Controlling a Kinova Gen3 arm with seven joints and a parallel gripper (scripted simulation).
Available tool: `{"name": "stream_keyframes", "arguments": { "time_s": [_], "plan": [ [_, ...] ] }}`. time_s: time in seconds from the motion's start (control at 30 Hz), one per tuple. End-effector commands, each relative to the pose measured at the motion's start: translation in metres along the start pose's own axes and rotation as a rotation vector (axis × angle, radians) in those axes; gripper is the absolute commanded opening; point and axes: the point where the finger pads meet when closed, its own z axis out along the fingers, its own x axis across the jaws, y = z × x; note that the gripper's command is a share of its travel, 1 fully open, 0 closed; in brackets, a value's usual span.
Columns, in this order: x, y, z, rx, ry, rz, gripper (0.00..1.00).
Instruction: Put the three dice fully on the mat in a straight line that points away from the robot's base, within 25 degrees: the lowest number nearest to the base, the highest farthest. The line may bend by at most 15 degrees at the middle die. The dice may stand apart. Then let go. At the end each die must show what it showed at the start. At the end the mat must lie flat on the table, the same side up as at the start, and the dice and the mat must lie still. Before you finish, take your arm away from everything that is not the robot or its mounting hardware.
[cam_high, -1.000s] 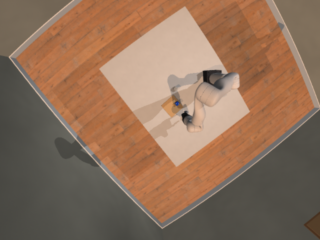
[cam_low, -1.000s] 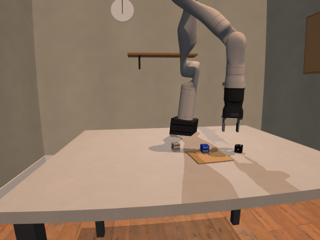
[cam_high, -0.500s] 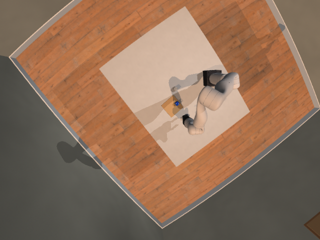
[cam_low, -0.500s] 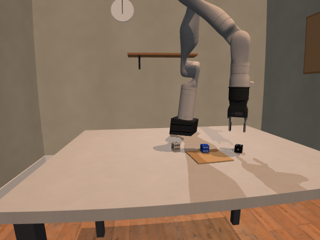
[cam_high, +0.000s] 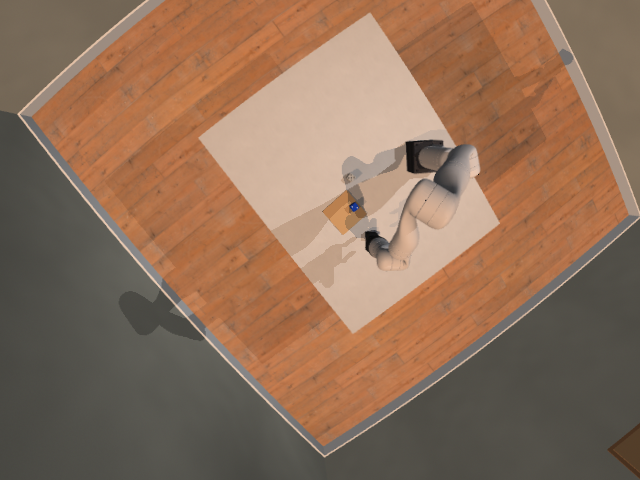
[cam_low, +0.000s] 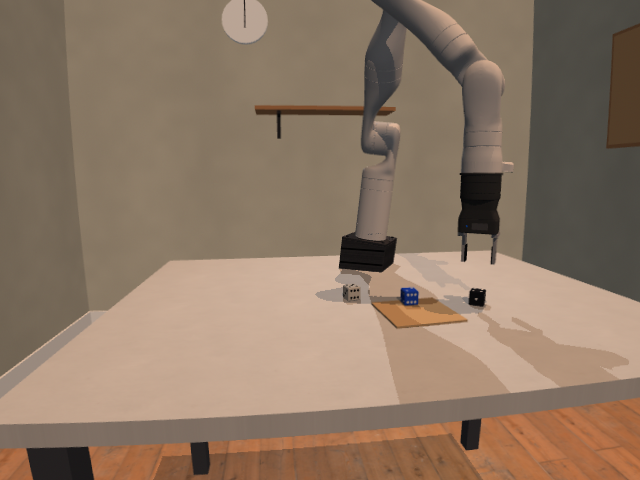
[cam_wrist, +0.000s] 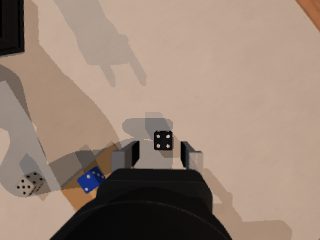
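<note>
The orange mat (cam_high: 337, 221) (cam_low: 413, 318) (cam_wrist: 74, 197) lies flat on the table. The blue die (cam_high: 354, 206) (cam_low: 409, 296) (cam_wrist: 91, 180) sits on it near the edge facing the base; its top seems to show two. The white die (cam_high: 350, 177) (cam_low: 351, 292) (cam_wrist: 30, 183) is off the mat on the table, five up. The black die (cam_low: 477, 297) (cam_wrist: 163, 140) is off the mat on the other side, four up; the top view does not show it, the arm's end covers it. My gripper (cam_low: 478, 261) (cam_wrist: 159, 149) is open and empty, pointing down above the black die, clear of it.
The robot base (cam_high: 423, 156) (cam_low: 367, 253) stands on the table behind the dice. The arm reaches from it toward the black die's side. Arm shadows fall across the mat and table.
</note>
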Motion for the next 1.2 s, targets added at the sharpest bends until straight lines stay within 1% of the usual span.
{"name": "stream_keyframes", "arguments": {
  "time_s": [0.0,0.07,0.1,1.17],
  "plan": [
    [0.0018,-0.0004,-0.0013,-0.004,0.002,-0.003,1.0],
    [0.0018,-0.0004,-0.0013,-0.004,0.002,-0.003,1.0],
    [0.0018,-0.0004,-0.0013,-0.004,0.002,-0.003,0.87],
    [0.0018,-0.0004,-0.0013,-0.004,0.002,-0.003,0.87]
  ]
}}
